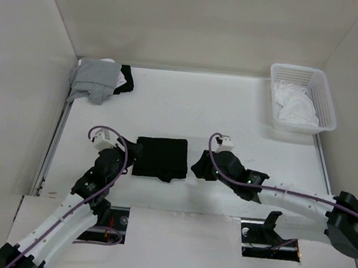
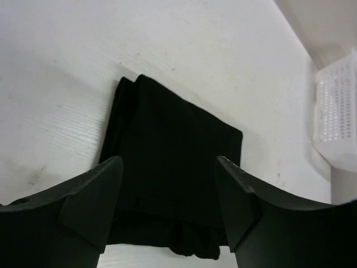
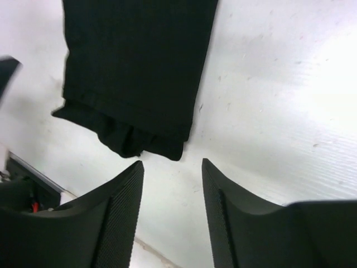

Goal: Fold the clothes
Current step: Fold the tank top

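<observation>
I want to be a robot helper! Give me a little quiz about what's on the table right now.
1. True or false: the right gripper is holding the black garment.
2. Pick one: the white basket sits on the table at its A) far right corner, B) far left corner, C) near edge.
3. Fill the gap: the jaws of the left gripper stand ____ above the garment.

Key: 1 false; 2 A; 3 open.

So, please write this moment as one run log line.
garment: folded, flat on table | left gripper: open, empty | right gripper: open, empty
</observation>
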You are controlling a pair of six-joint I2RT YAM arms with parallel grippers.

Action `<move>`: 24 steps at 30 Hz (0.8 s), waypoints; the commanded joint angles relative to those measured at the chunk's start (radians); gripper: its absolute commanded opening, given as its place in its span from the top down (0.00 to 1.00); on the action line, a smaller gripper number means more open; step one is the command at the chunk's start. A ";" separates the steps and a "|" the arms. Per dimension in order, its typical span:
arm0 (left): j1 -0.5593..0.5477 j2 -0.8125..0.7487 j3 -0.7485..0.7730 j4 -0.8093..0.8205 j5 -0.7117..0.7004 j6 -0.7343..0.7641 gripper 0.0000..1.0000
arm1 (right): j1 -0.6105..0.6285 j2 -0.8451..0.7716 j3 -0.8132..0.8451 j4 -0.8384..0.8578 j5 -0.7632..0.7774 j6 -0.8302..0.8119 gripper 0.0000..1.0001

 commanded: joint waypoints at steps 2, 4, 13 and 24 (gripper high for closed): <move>0.043 -0.005 0.025 -0.098 -0.013 0.001 0.34 | -0.024 -0.099 -0.071 0.083 0.044 -0.022 0.45; 0.057 0.011 0.046 -0.119 0.011 0.004 0.32 | -0.026 -0.143 -0.093 0.074 0.055 -0.026 0.44; 0.141 -0.004 0.255 -0.260 -0.070 0.120 0.25 | -0.082 -0.343 -0.211 0.051 0.095 -0.031 0.39; 0.261 0.130 0.260 -0.204 -0.009 0.122 0.23 | -0.135 -0.502 -0.300 0.062 0.169 -0.019 0.38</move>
